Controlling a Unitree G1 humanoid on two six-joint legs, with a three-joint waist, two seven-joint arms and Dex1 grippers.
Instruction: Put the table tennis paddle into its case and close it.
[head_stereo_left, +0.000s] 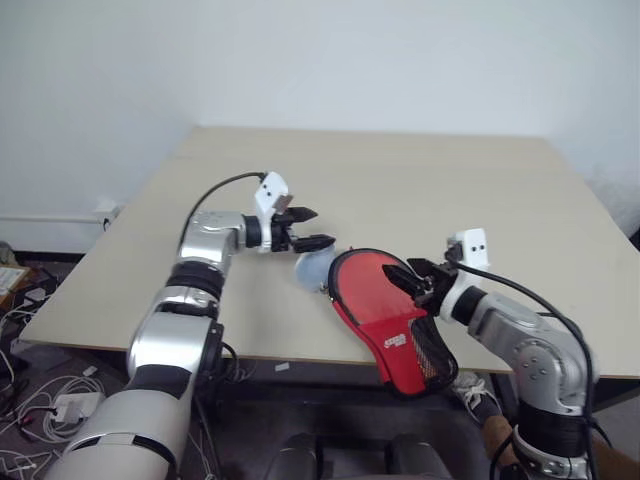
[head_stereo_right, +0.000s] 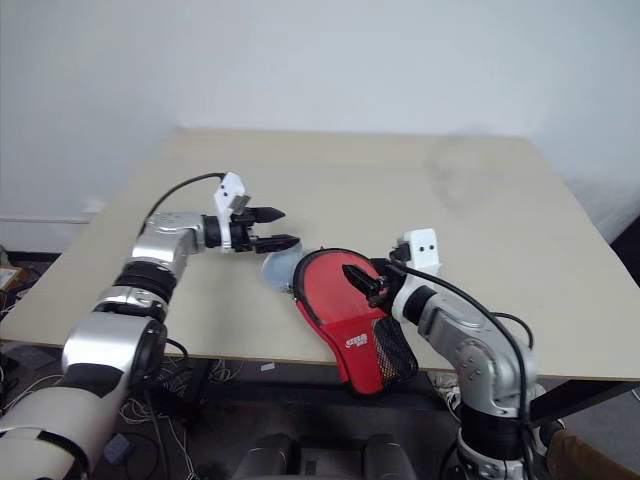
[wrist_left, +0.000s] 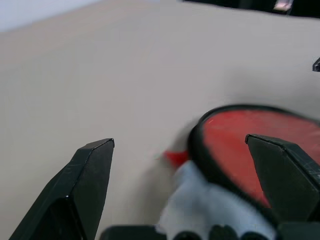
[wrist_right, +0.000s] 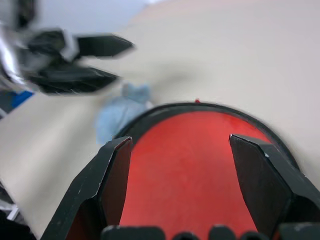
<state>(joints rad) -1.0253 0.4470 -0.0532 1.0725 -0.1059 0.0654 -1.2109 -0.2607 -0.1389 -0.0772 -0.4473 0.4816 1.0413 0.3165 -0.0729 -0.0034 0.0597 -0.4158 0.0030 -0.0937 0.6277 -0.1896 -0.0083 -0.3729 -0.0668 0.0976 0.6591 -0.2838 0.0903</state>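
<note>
**Case at the near edge, both tools spread and empty**

The case (head_stereo_left: 385, 315) lies flat on the pale surface (head_stereo_left: 400, 180), close to its near edge, with its round red end pointing toward the middle of the surface and its narrow end, the one with white print and black mesh, hanging a little past the edge. A black rim runs round the red panel. No part of the paddle can be made out from here; whether it is inside the case I cannot tell.

Just beside the round end of the case, on the robot's left, sits a light blue, soft lump (head_stereo_left: 312, 268), touching or nearly touching the rim.

The left tool (head_stereo_left: 308, 228) hangs above the surface just beyond that lump, its two black fingers (wrist_left: 90, 185) spread wide with nothing between them. From its wrist, the lump and the case's rim show under the fingers.

The right tool (head_stereo_left: 415, 275) is over the case's red panel, on the robot's right side of it. Its fingers (wrist_right: 112, 175) stand well apart and grip nothing; the red fabric shows in the gap between them. The tips do not touch the fabric.
</note>
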